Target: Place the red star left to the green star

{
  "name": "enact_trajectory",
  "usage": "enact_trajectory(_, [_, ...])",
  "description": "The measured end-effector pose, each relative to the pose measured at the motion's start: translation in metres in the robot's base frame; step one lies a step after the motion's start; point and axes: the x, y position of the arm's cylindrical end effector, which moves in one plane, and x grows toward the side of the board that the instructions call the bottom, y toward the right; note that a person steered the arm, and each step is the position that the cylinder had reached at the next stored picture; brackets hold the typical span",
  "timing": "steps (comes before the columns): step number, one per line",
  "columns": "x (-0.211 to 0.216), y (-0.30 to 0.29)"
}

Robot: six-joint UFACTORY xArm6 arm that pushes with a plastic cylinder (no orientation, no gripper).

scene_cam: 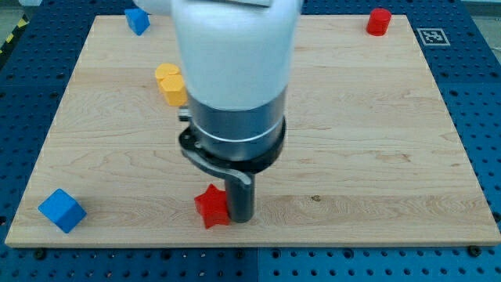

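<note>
The red star (211, 205) lies near the view's bottom edge of the wooden board (376, 133), a little left of centre. My tip (240, 218) rests on the board right beside the star, on its right side, touching or nearly touching it. No green star shows in the view; the arm's large white and grey body (235, 86) hides the middle of the board.
A yellow block (171, 84) sits upper left, partly behind the arm. A blue cube (61, 210) lies at bottom left, another blue block (137, 20) at top left, and a red block (379, 21) at top right.
</note>
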Motion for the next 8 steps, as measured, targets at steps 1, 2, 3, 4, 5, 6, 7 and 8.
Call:
enact_trajectory(1, [0.008, 0.0])
enact_trajectory(2, [0.024, -0.001])
enact_trajectory(3, [0.022, -0.029])
enact_trajectory(4, [0.012, -0.06])
enact_trajectory(5, [-0.008, -0.06])
enact_trajectory(6, [-0.026, -0.06])
enact_trajectory(7, [-0.036, -0.06])
enact_trajectory(8, [-0.058, -0.06])
